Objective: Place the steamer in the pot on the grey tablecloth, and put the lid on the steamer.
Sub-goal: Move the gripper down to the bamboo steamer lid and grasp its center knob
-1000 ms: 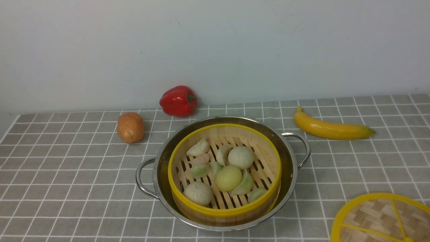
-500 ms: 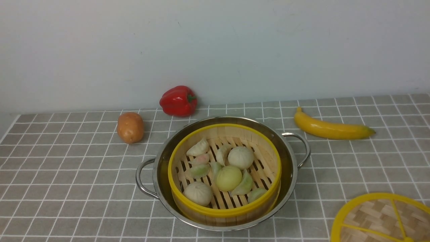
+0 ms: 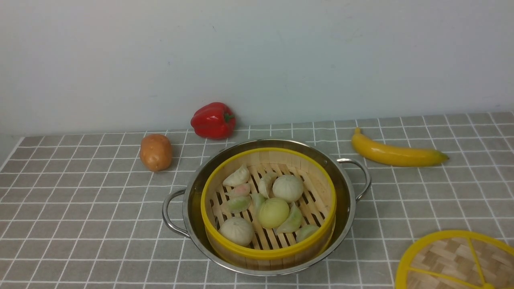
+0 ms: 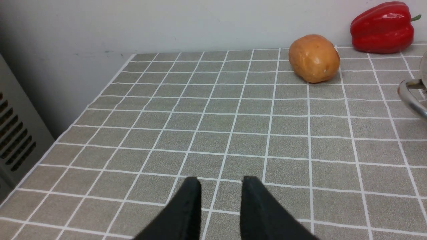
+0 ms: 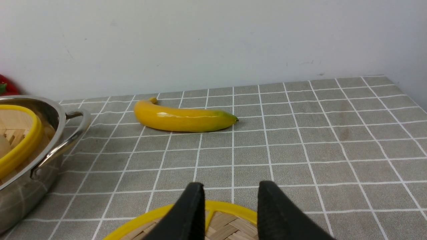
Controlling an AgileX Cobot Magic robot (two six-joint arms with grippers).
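Left gripper (image 4: 222, 181) hovering over grey tablecloth (image 4: 250, 133), jaws standing slightly parted, gripping nothing; potato (image 4: 313, 58) lying well ahead. Right gripper (image 5: 230, 186) hanging over lid (image 5: 230, 220), jaws parted, holding nothing; banana (image 5: 181, 118) lying ahead. Steamer (image 3: 268, 253) sitting inside pot (image 3: 345, 208), to left of right jaws, uncovered.

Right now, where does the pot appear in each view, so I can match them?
Front view: the pot sits central, holding the steamer.
Left wrist view: only one handle, at the edge past the potato.
Right wrist view: pot wall and handle, near the banana.
Shared landmark: the red pepper.
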